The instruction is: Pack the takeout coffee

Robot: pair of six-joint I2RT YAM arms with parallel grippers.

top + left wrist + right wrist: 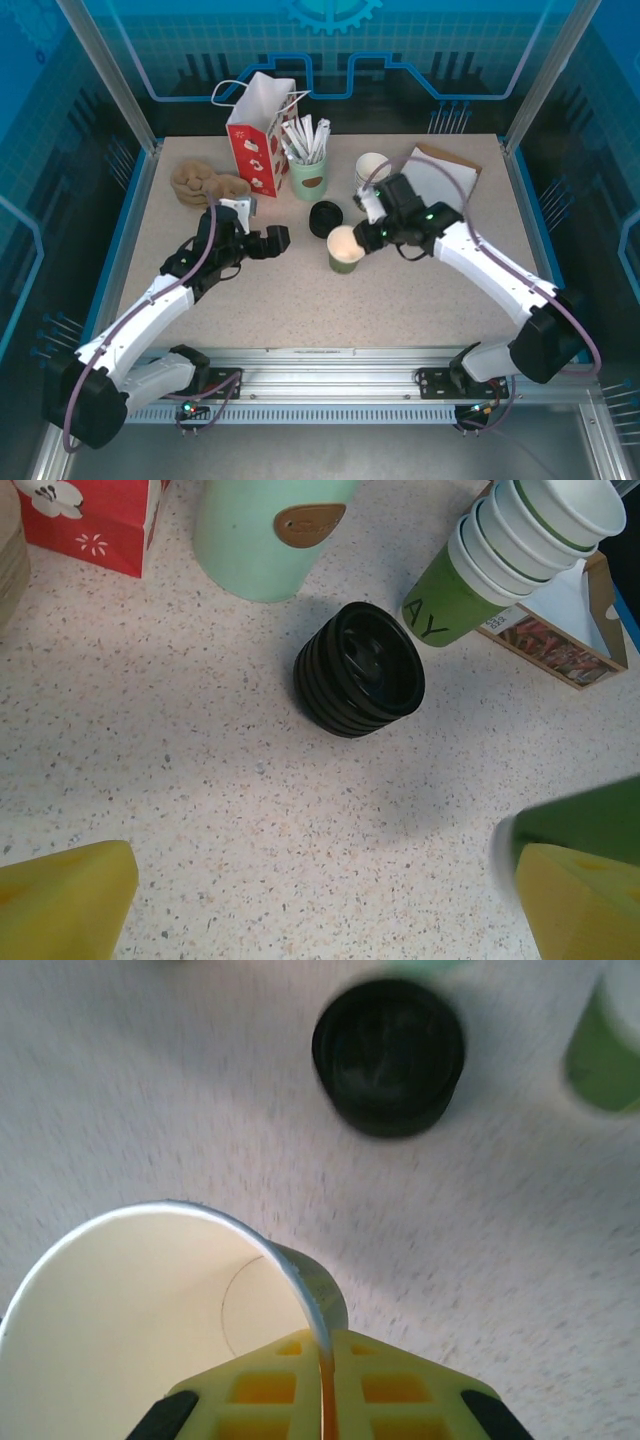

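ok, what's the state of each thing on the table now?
takeout cup: upright, lidless, empty
right gripper: shut on the cup's rim
left gripper: open, empty
black lids: stacked on the table, untouched
red bag: upright, top open
stick cup: upright, holding sticks
cup stack: nested, upright

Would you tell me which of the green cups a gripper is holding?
The lone dark-green cup with the white inside: the right gripper pinches its rim. The stacked cups and the pale-green cup of sticks sit untouched.
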